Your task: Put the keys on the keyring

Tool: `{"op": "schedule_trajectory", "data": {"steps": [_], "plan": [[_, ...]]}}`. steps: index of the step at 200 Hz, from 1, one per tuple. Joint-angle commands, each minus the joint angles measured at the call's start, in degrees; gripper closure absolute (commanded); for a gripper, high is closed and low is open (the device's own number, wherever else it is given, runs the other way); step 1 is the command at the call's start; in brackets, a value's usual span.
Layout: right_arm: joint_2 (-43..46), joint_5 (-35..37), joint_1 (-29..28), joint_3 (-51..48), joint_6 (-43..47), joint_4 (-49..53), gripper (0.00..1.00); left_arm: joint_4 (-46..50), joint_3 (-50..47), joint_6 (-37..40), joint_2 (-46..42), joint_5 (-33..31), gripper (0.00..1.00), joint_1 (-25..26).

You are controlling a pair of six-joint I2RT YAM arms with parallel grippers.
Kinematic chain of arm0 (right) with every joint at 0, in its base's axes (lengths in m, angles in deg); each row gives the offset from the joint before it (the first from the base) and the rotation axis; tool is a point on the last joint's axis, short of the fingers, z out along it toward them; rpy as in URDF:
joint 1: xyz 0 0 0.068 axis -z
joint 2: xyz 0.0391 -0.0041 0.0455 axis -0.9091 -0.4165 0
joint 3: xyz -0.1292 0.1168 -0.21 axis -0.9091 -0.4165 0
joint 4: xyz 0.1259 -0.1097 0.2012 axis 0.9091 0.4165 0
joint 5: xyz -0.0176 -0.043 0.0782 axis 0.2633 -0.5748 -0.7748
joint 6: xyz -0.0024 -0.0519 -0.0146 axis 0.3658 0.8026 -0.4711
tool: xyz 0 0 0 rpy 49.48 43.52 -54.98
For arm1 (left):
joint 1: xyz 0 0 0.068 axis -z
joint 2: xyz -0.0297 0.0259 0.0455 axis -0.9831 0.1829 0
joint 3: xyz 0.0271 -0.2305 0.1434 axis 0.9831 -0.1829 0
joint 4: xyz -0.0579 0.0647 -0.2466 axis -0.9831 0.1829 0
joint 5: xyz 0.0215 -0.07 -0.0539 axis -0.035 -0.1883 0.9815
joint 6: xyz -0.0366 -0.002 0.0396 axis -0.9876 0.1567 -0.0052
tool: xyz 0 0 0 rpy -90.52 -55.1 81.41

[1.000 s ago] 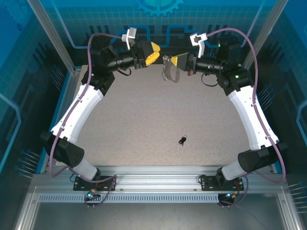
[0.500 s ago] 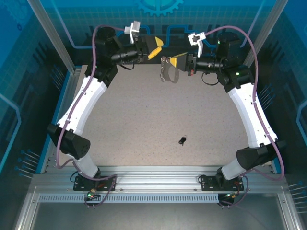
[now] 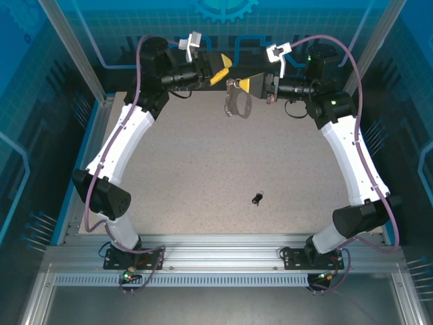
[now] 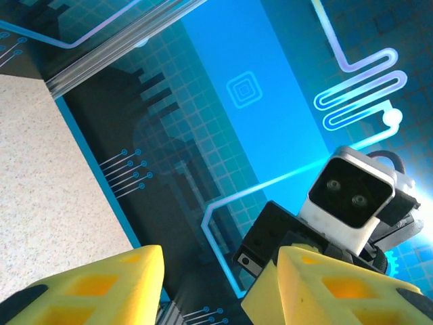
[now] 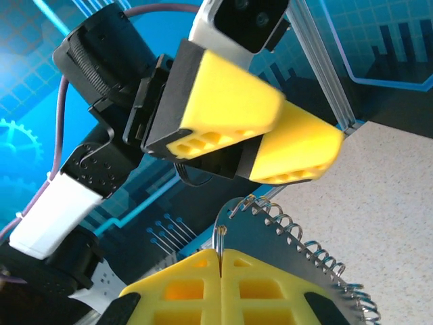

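The keys (image 3: 257, 198) are a tiny black cluster lying on the speckled table, near the front and centre. The keyring (image 3: 237, 103), a grey-blue oval plate with a row of silvery wire loops, hangs above the table's far edge. My right gripper (image 3: 243, 84) is shut on the keyring; in the right wrist view its yellow pads (image 5: 270, 288) pinch a thin wire ring at the plate's (image 5: 298, 247) top. My left gripper (image 3: 220, 70) stands open just left of it with nothing between its fingers (image 4: 101, 288), and it faces the right wrist (image 4: 352, 193).
Blue patterned walls and aluminium posts (image 3: 71, 47) enclose the table (image 3: 203, 162) on the back and sides. The arm bases (image 3: 132, 254) sit on the rail at the near edge.
The left arm has moved slightly to the right, keeping its open gripper close to the right gripper. The right gripper has barely moved and still holds the keyring. The keys have not moved.
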Motion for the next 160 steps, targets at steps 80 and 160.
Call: {"op": "schedule_trajectory", "data": {"steps": [80,160], "plan": [[-3.8,-4.4,2.9,-2.7,-28.3,-5.9,1.0,10.9,-3.1,7.3,-11.4,-2.9,0.55,-0.9],[-4.4,-2.0,2.9,-8.6,-44.7,-16.1,1.0,4.1,-11.8,2.4,-13.0,-3.5,0.58,4.6]]}}
